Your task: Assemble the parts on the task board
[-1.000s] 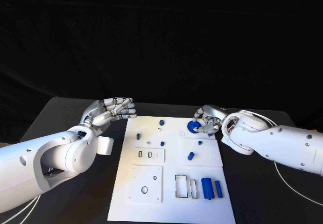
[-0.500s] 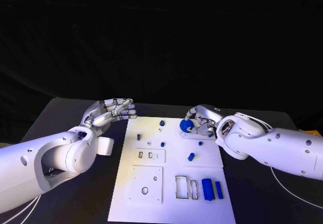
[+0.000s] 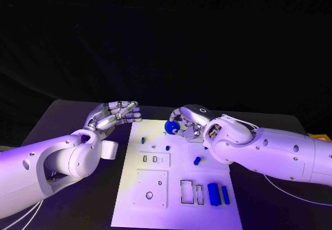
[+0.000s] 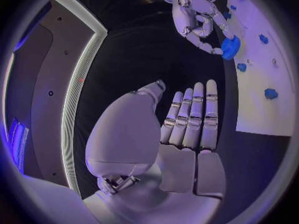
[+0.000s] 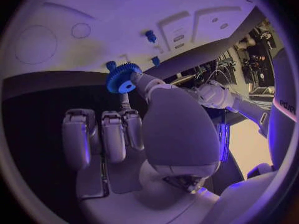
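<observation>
The white task board (image 3: 176,191) lies in the middle of the black table. My right hand (image 3: 188,121) hovers over the board's far edge and pinches a round blue toothed gear (image 3: 171,127) between thumb and a finger; the gear (image 5: 121,78) also shows in the right wrist view, and the same gear (image 4: 229,47) in the left wrist view. My left hand (image 3: 116,115) is raised beside the board's far left corner with fingers together and nothing in it. Small blue pegs (image 3: 143,140) stand on the board, a blue piece (image 3: 197,160) lies mid-board, and two blue blocks (image 3: 218,194) sit near its front right.
Rectangular slots (image 3: 191,191) and a round hole (image 3: 148,195) are cut in the board's near half. Black table (image 3: 55,124) surrounds the board, with dark cloth behind. My right forearm (image 3: 277,153) lies over the board's right side.
My right hand has carried the blue gear leftward along the board's far edge, from the right part to near the middle. The left hand has stayed still.
</observation>
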Robot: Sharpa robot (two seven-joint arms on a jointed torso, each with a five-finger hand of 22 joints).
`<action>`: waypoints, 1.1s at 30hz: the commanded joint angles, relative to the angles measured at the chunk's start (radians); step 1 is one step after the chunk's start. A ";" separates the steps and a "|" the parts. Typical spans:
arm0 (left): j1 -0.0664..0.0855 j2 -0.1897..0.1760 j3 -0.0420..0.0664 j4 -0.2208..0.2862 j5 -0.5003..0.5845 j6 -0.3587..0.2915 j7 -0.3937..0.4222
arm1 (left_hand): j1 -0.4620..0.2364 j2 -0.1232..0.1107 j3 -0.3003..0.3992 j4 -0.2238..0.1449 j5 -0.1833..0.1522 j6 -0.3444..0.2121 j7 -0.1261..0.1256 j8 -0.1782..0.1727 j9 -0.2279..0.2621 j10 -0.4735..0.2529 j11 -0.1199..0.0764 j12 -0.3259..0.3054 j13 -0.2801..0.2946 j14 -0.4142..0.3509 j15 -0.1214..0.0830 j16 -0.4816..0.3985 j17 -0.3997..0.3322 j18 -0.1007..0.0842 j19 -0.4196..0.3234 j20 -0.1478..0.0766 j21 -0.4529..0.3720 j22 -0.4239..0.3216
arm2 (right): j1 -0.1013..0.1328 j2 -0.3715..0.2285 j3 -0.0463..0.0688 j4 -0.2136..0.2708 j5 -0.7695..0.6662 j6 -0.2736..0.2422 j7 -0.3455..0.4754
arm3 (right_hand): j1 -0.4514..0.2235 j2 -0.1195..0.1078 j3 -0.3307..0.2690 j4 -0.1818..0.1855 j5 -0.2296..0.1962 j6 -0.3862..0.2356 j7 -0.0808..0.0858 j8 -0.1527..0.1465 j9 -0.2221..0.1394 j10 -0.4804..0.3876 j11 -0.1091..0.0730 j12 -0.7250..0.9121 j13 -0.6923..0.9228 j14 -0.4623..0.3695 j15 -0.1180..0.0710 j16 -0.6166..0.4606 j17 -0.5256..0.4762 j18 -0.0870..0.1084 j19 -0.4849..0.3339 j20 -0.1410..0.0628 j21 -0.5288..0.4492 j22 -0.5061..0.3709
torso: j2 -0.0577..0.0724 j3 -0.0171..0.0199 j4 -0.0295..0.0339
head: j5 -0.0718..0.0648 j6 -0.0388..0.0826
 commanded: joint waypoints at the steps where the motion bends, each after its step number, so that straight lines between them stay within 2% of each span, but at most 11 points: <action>1: 0.001 0.002 0.001 0.003 0.002 0.018 0.005 | -0.007 -0.003 0.005 0.000 -0.003 -0.006 0.038 -0.005 -0.001 -0.001 0.005 -0.004 0.001 -0.007 0.000 -0.004 0.002 0.011 -0.007 -0.002 -0.003 -0.001 | 0.000 0.024 -0.002 -0.017 -0.060 -0.002 -0.035 | -0.004 0.002 0.008 0.000 0.006 0.037 -0.020 0.021 0.025 0.014 -0.001 0.003 0.145 0.105 -0.006 0.006 0.257 -0.018 0.033 -0.007 0.003 0.172 | 0.002 0.0012 -0.0007 | -0.002 0.003; 7: 0.001 0.004 0.001 0.005 0.002 0.019 0.006 | -0.007 -0.003 0.006 -0.001 -0.003 -0.006 0.038 -0.005 -0.001 -0.001 0.005 -0.004 0.001 -0.007 0.000 -0.004 0.002 0.011 -0.008 -0.002 -0.004 -0.002 | -0.007 0.069 -0.007 -0.051 -0.064 0.012 -0.039 | -0.004 0.001 0.011 -0.001 0.006 0.036 -0.020 0.020 0.025 0.014 0.000 0.003 0.145 0.105 -0.006 0.006 0.256 -0.018 0.032 -0.007 0.003 0.172 | 0.002 -0.0003 0.0014 | -0.002 0.001; 9: 0.001 0.005 0.001 0.005 0.002 0.019 0.006 | -0.007 -0.003 0.006 -0.001 -0.004 -0.006 0.038 -0.005 -0.001 -0.001 0.006 -0.004 0.001 -0.008 0.000 -0.005 0.002 0.011 -0.008 -0.002 -0.004 -0.002 | -0.011 0.079 -0.008 -0.060 -0.064 0.014 -0.039 | -0.005 0.001 0.012 -0.001 0.006 0.035 -0.019 0.019 0.025 0.013 0.000 0.003 0.144 0.105 -0.006 0.006 0.256 -0.018 0.032 -0.007 0.002 0.171 | 0.002 0.0002 0.0027 | -0.003 0.002; 14: 0.001 0.006 0.001 0.005 0.002 0.020 0.005 | -0.007 -0.003 0.006 -0.001 -0.004 -0.006 0.038 -0.005 -0.001 -0.001 0.006 -0.004 0.001 -0.008 0.000 -0.005 0.002 0.011 -0.008 -0.002 -0.004 -0.002 | -0.017 0.099 -0.009 -0.082 -0.061 0.022 -0.039 | -0.011 0.000 0.016 -0.002 0.006 0.033 -0.018 0.016 0.024 0.013 0.001 0.002 0.143 0.105 -0.005 0.006 0.256 -0.018 0.033 -0.007 0.003 0.173 | 0.001 0.0011 0.0008 | 0.000 -0.001; 23: 0.001 0.008 0.001 0.006 0.002 0.027 0.002 | -0.007 -0.003 0.006 -0.001 -0.004 -0.006 0.038 -0.005 -0.001 -0.001 0.006 -0.004 0.001 -0.008 0.000 -0.005 0.002 0.011 -0.008 -0.002 -0.004 -0.002 | -0.029 0.114 -0.012 -0.097 -0.059 0.034 -0.033 | -0.016 -0.001 0.019 -0.001 0.006 0.032 -0.017 0.015 0.024 0.012 0.002 0.002 0.143 0.105 -0.005 0.006 0.256 -0.018 0.032 -0.006 0.003 0.172 | 0.001 0.0022 -0.0029 | 0.003 -0.005; 27: 0.001 0.008 0.001 0.006 0.002 0.028 0.002 | -0.007 -0.003 0.008 -0.001 -0.004 -0.006 0.039 -0.005 -0.001 -0.001 0.006 -0.005 0.001 -0.009 0.001 -0.006 0.002 0.011 -0.009 -0.002 -0.004 -0.002 | -0.031 0.116 -0.012 -0.101 -0.055 0.039 -0.032 | -0.018 -0.002 0.019 -0.001 0.006 0.032 -0.017 0.015 0.024 0.013 0.002 0.002 0.143 0.104 -0.005 0.005 0.255 -0.018 0.032 -0.006 0.002 0.172 | 0.000 0.0016 -0.0013 | 0.000 -0.001; 33: 0.001 0.009 0.001 0.006 0.002 0.028 0.001 | -0.007 -0.003 0.008 -0.001 -0.004 -0.006 0.039 -0.005 -0.001 -0.001 0.006 -0.005 0.001 -0.009 0.001 -0.006 0.002 0.011 -0.009 -0.002 -0.004 -0.002 | -0.033 0.118 -0.013 -0.109 -0.052 0.056 -0.036 | -0.020 -0.003 0.020 -0.001 0.005 0.031 -0.016 0.014 0.024 0.012 0.003 0.002 0.143 0.104 -0.004 0.005 0.254 -0.018 0.031 -0.006 0.002 0.171 | 0.000 0.0016 -0.0002 | 0.002 -0.003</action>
